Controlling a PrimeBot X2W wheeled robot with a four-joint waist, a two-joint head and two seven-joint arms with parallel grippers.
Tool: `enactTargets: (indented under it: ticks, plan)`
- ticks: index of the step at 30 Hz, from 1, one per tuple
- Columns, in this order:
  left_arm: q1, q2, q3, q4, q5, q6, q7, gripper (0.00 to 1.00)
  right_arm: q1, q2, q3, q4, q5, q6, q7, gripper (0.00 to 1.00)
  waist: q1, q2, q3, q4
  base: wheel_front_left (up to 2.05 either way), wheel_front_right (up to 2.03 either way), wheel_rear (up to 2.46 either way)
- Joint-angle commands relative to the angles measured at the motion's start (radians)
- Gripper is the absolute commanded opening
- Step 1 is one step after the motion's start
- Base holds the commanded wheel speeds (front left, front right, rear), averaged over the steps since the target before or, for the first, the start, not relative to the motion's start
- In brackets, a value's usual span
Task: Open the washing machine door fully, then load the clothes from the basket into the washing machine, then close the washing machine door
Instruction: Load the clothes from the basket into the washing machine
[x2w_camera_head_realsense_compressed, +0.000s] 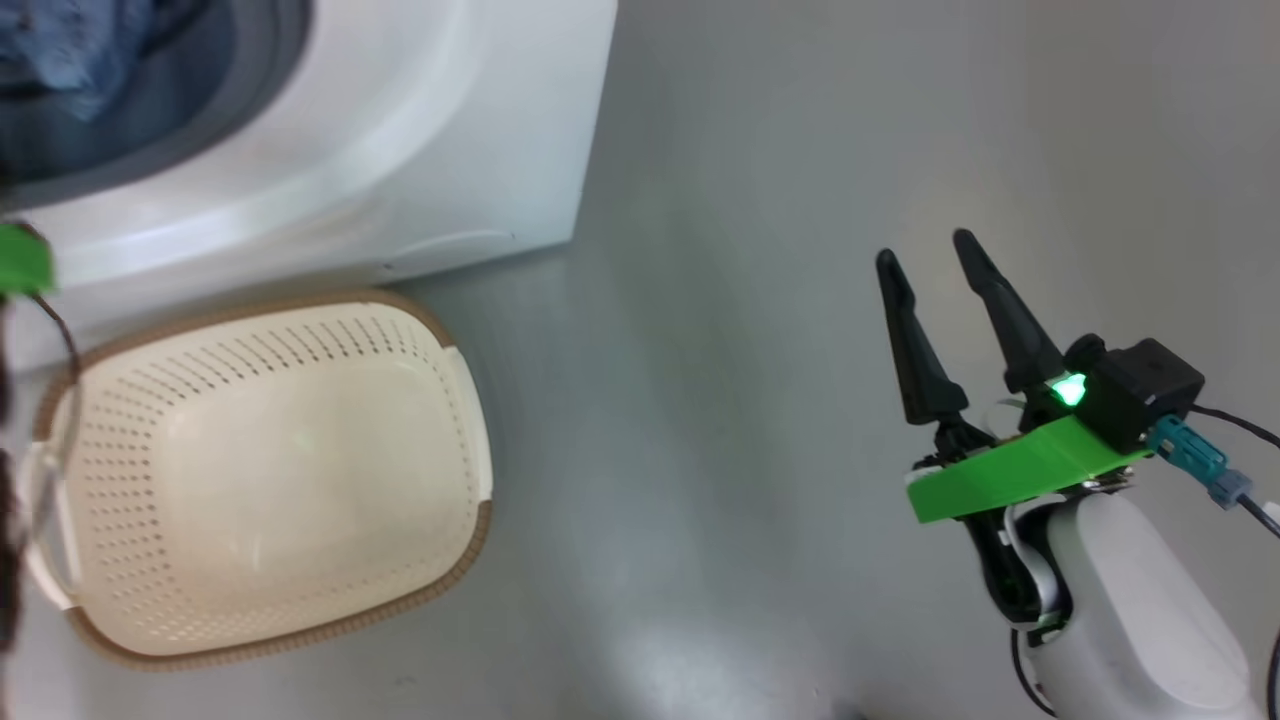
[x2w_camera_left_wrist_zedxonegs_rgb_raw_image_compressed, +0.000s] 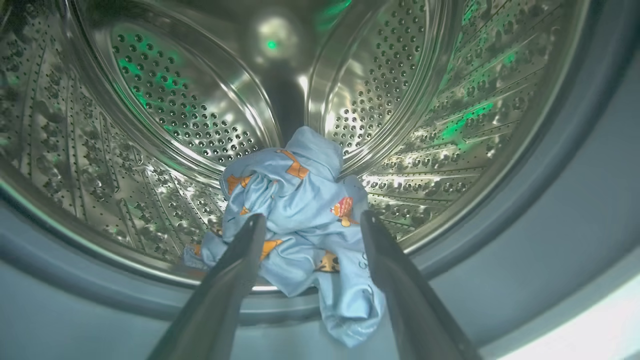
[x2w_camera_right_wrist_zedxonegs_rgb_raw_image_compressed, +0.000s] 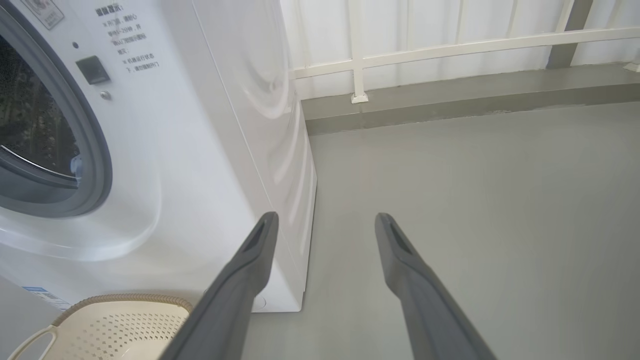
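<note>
Washing machine (x2w_camera_head_realsense_compressed: 400, 150): white body, small blue label sticker (x2w_camera_right_wrist_zedxonegs_rgb_raw_image_compressed: 40, 294) on front.
Gasket (x2w_camera_left_wrist_zedxonegs_rgb_raw_image_compressed: 550, 240): grey-blue.
Drum (x2w_camera_left_wrist_zedxonegs_rgb_raw_image_compressed: 175, 115): shiny steel, rows of small holes, green glints.
Clothes (x2w_camera_left_wrist_zedxonegs_rgb_raw_image_compressed: 300, 220): light blue, small orange and red figures.
Basket (x2w_camera_head_realsense_compressed: 270, 480): cream-white, rows of perforations, brown woven-look rim.
Floor (x2w_camera_head_realsense_compressed: 750, 300): plain grey.
Right gripper (x2w_camera_head_realsense_compressed: 925, 248): black fingers, bright green bracket, glowing green light.
Left gripper (x2w_camera_left_wrist_zedxonegs_rgb_raw_image_compressed: 312, 216): dark grey fingers.
Wall (x2w_camera_right_wrist_zedxonegs_rgb_raw_image_compressed: 450, 30): white.

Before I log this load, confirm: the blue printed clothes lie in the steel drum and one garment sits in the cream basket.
Not quite: the head view shows the cream basket empty. The blue printed clothes do lie in the steel drum.
</note>
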Motion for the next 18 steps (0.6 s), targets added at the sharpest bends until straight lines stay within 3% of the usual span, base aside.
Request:
enactTargets:
  ticks: [1, 18]
  plan:
    - [0.046, 0.034, 0.039, -0.047, 0.021, 0.000, -0.005, 1.00, 0.031, -0.014, 0.011, -0.016, -0.004, 0.004, -0.008, 1.00, 0.0000, 0.0000, -0.053, 0.026, 0.00, 0.00, 0.00]
    - [0.441, -0.100, 0.174, -0.256, 0.132, 0.000, -0.005, 1.00, 0.141, -0.100, -0.010, 0.003, 0.021, 0.004, -0.008, 1.00, 0.0000, 0.0000, -0.259, 0.099, 0.00, 0.00, 0.00]
